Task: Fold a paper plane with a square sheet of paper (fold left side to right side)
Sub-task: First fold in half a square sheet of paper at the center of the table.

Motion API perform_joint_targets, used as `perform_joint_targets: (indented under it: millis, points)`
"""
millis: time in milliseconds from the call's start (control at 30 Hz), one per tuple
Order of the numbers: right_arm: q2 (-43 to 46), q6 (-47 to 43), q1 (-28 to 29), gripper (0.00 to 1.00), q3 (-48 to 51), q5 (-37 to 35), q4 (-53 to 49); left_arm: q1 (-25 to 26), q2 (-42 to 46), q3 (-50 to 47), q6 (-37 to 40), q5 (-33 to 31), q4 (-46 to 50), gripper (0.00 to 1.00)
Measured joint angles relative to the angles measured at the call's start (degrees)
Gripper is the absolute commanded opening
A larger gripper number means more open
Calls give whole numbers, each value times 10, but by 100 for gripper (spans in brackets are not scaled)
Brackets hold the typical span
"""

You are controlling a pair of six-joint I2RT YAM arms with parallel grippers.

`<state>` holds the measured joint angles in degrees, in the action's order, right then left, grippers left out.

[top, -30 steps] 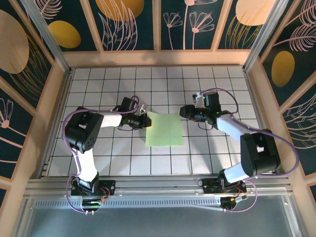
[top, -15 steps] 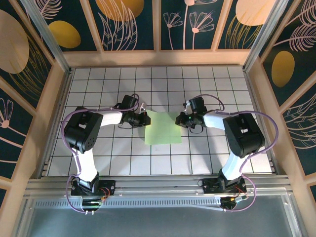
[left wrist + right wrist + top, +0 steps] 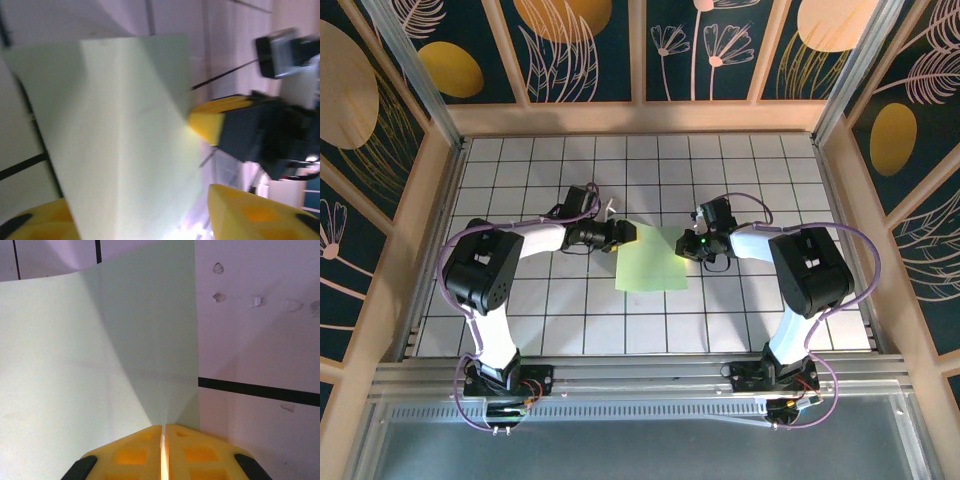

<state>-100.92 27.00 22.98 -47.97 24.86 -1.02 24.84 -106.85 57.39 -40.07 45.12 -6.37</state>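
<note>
Right gripper pinches the sheet at its 1 o'clock corner; left gripper, at 11, gapes.

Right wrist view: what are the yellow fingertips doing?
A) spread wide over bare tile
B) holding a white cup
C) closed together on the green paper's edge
C: the right gripper has its fingertips meeting with only a slit between, and the square sheet of paper runs down into it.

Showing no readable words, numbers, labels, brand marks or signs anywhere, not even on the sheet of paper.
</note>
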Motion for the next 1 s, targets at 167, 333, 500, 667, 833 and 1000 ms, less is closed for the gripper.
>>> perform_joint_targets:
  millis: [167,333,500,667,833,1000]
  points:
    - [0,2,1,16,0,0,2,6,3,0,-54,41,-68,62]
    - [0,5,3,18,0,1,8,28,-15,4,-94,60,-119,64]
    - [0,10,4,18,1,2,13,45,-53,13,-124,63,-151,62]
    - [1,21,4,17,9,3,27,46,-76,25,-143,53,-172,55]
    - [4,30,4,17,18,5,43,46,-89,26,-164,40,-196,46]
    - [9,37,5,17,27,6,54,47,-99,26,-174,31,-205,32]
